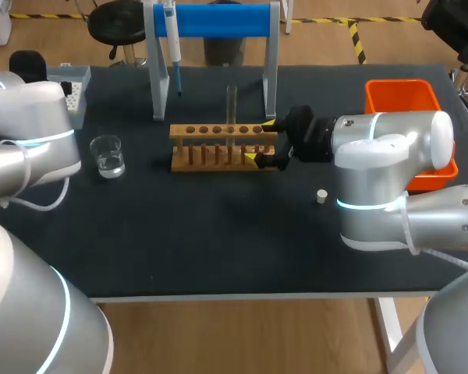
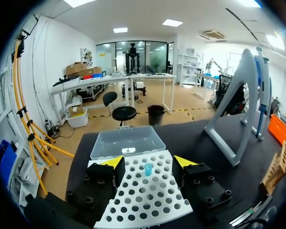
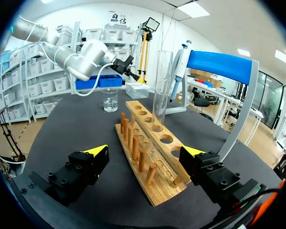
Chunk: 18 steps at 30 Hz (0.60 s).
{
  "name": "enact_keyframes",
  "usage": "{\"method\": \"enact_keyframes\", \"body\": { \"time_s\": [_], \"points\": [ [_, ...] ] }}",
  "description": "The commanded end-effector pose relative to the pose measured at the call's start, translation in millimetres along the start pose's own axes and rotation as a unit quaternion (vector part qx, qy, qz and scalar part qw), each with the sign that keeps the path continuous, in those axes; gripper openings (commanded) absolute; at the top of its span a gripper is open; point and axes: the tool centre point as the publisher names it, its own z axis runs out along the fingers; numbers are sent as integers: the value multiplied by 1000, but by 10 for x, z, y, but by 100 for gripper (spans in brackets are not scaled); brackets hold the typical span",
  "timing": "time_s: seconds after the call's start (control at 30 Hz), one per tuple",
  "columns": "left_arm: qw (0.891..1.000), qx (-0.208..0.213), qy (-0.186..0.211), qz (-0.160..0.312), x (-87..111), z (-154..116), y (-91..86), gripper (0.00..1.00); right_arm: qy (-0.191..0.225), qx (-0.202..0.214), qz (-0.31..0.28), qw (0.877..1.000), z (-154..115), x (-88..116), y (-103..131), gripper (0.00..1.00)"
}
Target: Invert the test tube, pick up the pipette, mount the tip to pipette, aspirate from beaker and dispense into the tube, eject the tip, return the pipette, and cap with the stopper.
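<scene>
A clear test tube [image 1: 232, 105] [image 3: 162, 86] stands upright in a hole of the wooden rack [image 1: 218, 152] [image 3: 150, 164]. My right gripper [image 1: 261, 142] [image 3: 145, 150] is open at the rack's right end, its fingers straddling that end without touching the tube. The blue-and-white pipette [image 1: 171, 43] [image 3: 178, 69] hangs on the blue-barred stand [image 1: 218, 19]. My left gripper [image 2: 149, 164] hovers open over the white tip box [image 2: 148, 195] [image 1: 74, 89], where a single blue tip [image 2: 148, 169] sits between its fingers. The beaker [image 1: 108, 156] [image 3: 110, 100] holds clear liquid. A small white stopper [image 1: 321, 196] lies on the mat.
An orange bin [image 1: 405, 97] stands at the back right, partly behind my right arm. The tip box's clear lid [image 2: 126, 141] lies open beyond the gripper. The stand's grey legs [image 1: 160, 86] [image 2: 240, 105] rise just behind the rack.
</scene>
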Motion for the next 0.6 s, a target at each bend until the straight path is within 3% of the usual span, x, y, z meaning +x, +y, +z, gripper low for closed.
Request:
{"method": "enact_keyframes", "body": {
  "time_s": [0.03,0.6],
  "points": [
    [1000,-2,2,1,-17,65,-15,62,-3,-1,0,1000,12,13,-4,100],
    [1000,-9,3,2,-15,118,-14,57,-3,-1,0,1000,12,13,-4,100]
  ]
}}
